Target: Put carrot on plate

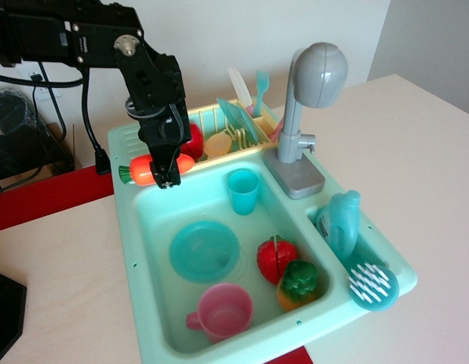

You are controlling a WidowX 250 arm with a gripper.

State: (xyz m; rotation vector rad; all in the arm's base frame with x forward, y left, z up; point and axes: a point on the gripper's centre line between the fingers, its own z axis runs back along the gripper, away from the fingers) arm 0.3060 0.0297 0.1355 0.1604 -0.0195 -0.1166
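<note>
My gripper (167, 168) is shut on the carrot (145, 170), an orange toy with a green stub pointing left. It holds the carrot level in the air over the back left corner of the sink basin. The plate (204, 249), round and teal-blue, lies flat on the basin floor, below and to the right of the carrot. The fingers hide the middle of the carrot.
The mint sink unit (128, 235) holds a teal cup (242, 190), a pink cup (223, 311), a red toy apple (276, 258) and an orange fruit with green cap (298, 283). A yellow rack (223, 144) and grey faucet (306, 114) stand behind.
</note>
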